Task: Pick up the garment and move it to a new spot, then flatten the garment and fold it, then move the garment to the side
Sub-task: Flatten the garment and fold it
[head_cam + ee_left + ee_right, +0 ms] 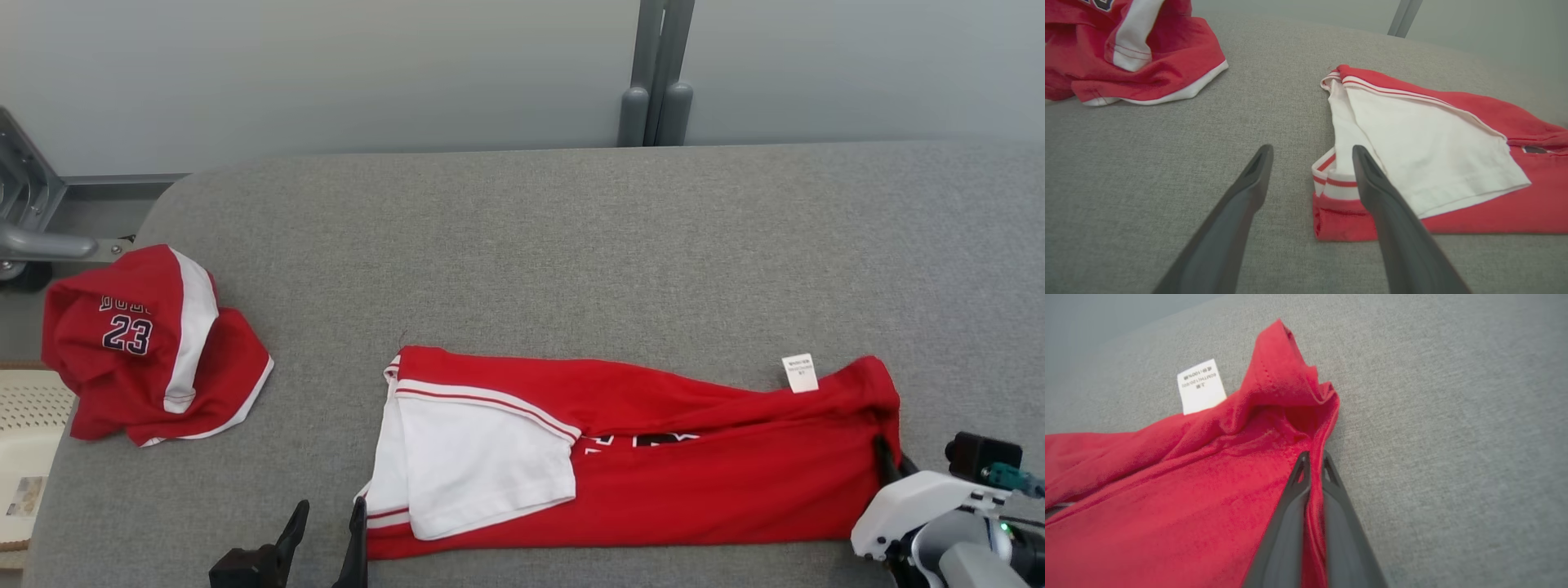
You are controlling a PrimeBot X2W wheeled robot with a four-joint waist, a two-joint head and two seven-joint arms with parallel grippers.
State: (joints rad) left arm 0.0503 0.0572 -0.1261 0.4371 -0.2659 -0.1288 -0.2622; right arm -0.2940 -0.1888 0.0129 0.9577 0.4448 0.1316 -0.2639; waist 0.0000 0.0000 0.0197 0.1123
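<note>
Apparently two: garment (pixel 718 482) in right hand (pixel 1314 459), jersey (pixel 147 351).

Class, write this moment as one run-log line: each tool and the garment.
right tool: shut on red shirt, right end | left tool: open, at its left end | shirt: lying folded on grey cushion

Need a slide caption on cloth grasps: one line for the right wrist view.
Right tool shut on an edge of the red garment, white care label behind, on a grey fabric surface.

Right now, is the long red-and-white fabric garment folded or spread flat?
Folded: the red-and-white garment lies doubled over, white sleeve laid on top.
</note>
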